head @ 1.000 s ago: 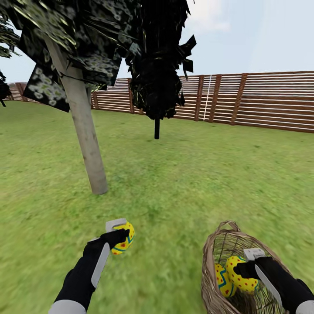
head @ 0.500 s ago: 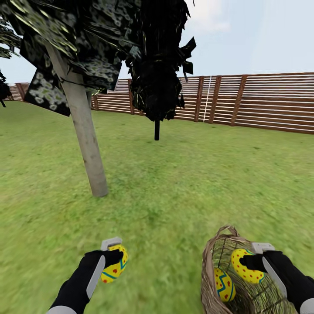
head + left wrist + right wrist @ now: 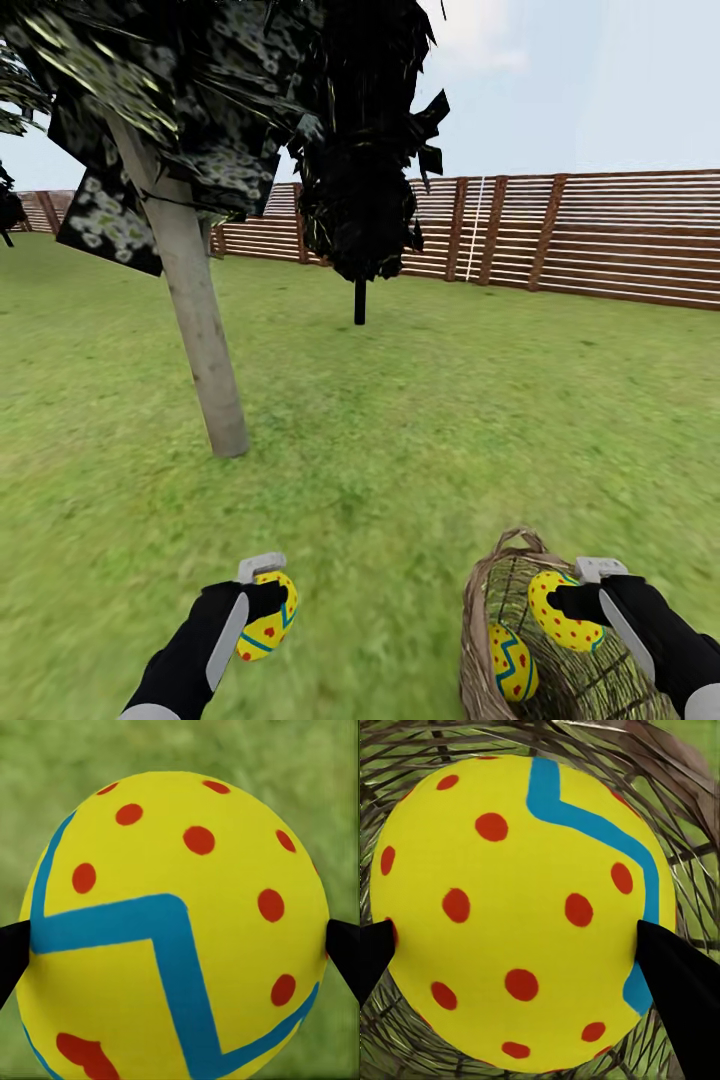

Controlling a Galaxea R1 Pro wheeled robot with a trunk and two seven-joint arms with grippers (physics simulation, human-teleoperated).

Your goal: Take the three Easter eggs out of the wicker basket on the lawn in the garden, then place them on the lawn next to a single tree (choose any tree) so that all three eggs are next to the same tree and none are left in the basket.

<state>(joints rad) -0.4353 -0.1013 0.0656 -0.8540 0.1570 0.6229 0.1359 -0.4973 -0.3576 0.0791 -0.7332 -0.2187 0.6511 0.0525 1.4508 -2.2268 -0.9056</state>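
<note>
While the left gripper [image 3: 268,592] is clamped on a bright yellow egg with red spots and a blue zigzag band [image 3: 267,625], held free above the mottled green lawn [image 3: 420,440], the right gripper [image 3: 585,590] is closed on a second yellow red-spotted egg [image 3: 562,610] at the mouth of the tan woven wicker basket [image 3: 480,620]. A third yellow egg with a blue zigzag [image 3: 512,662] lies deeper in the basket, below and beside the right gripper.

I think the main risk is on the right side: if this egg is lifted crooked, it or the fingers can catch the thin arched handle [image 3: 520,538] and tip the basket. Each round egg is held at two small contacts only, so a fast swing may let it slip.

Ahead of the left gripper stands the pale grey-tan tree trunk [image 3: 205,350], somewhat leaning, with open grass around its foot. An all-black tree [image 3: 360,200] and a brown slat fence [image 3: 600,240] are well beyond
</note>
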